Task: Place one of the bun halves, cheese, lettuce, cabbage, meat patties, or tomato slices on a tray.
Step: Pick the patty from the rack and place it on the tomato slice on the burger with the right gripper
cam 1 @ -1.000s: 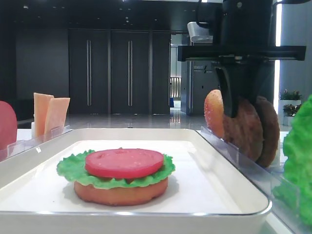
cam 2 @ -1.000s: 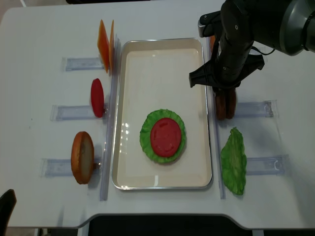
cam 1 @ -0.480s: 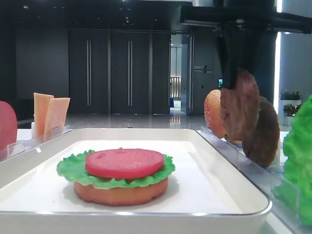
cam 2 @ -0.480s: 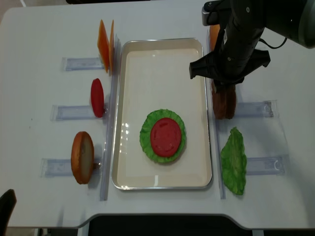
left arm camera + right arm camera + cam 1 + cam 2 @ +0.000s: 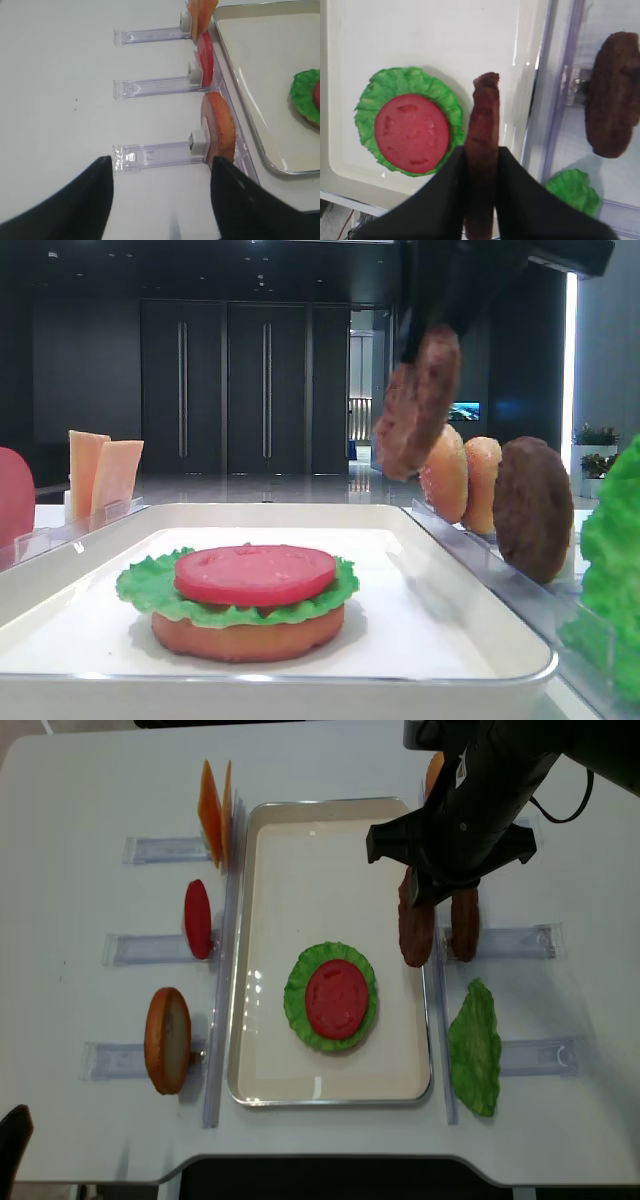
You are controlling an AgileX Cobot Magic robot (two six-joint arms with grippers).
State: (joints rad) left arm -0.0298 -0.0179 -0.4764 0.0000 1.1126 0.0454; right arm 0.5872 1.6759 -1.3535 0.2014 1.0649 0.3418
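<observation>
My right gripper [image 5: 482, 152] is shut on a reddish-brown meat patty [image 5: 415, 930], which it holds on edge in the air over the right rim of the white tray [image 5: 320, 860]. The patty [image 5: 418, 405] hangs higher than the stack in the tray: a bun half [image 5: 250, 635], lettuce [image 5: 297, 990] and a tomato slice [image 5: 338, 997]. A second patty [image 5: 464, 925] stands in its rack just right of the tray. My left gripper [image 5: 160, 175] is open and empty over the table, beside a bun half [image 5: 220, 130] in its rack.
Left of the tray, clear racks hold cheese slices [image 5: 213, 800], a tomato slice [image 5: 198, 918] and a bun half [image 5: 167, 1040]. On the right lie a lettuce leaf [image 5: 474, 1048] and, at the back, speckled bun halves [image 5: 445, 475].
The right gripper has lifted one patty out of the right rack and carried it up and left, to above the tray's right rim. The other patty stays in the rack.
</observation>
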